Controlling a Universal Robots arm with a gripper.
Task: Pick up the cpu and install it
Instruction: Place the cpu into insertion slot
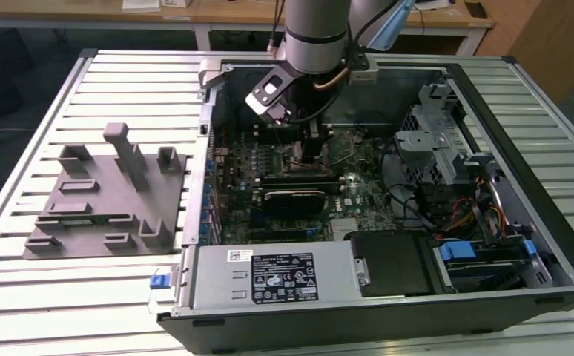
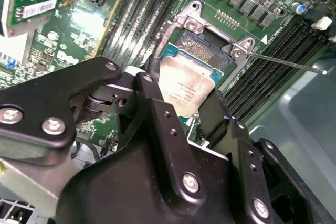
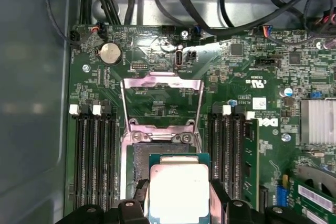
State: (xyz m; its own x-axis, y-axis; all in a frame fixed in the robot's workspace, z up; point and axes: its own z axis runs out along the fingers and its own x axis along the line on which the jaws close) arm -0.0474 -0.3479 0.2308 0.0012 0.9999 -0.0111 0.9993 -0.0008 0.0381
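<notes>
Second wrist view, entry one: cpu [image 2: 186, 88], silver top up, held by the gripper [image 2: 179, 90]. Its black fingers [image 2: 212, 114] are closed on two opposite edges of the chip. Position: directly over the open socket [image 2: 203, 43] on the motherboard [image 3: 252, 61], inside the computer case [image 1: 524, 245]. You cannot tell from these views whether the chip's underside touches the socket or hangs just above it.

Entry two: hold-down frame [image 3: 160, 81], swung up and open beyond the socket. A thin lever [image 2: 283, 62] stands out to one side. Memory slots [image 3: 94, 156] flank the socket on both sides.

Hazards for you to weigh:
- Skew: if the chip's edges are not square to the socket walls, a corner would likely ride on the rim and bend the contacts beneath.
- Tilt: one edge landing first would load those contacts unevenly.
- Slip: the grip is on thin edges only, so a jolt could drop the chip crooked.
- Crowding: the fingers reach down beside the socket walls, so a sideways drift could knock them against the rim.
- Orientation: the fingers hide the lower corners, so you cannot confirm the chip's keying.
</notes>
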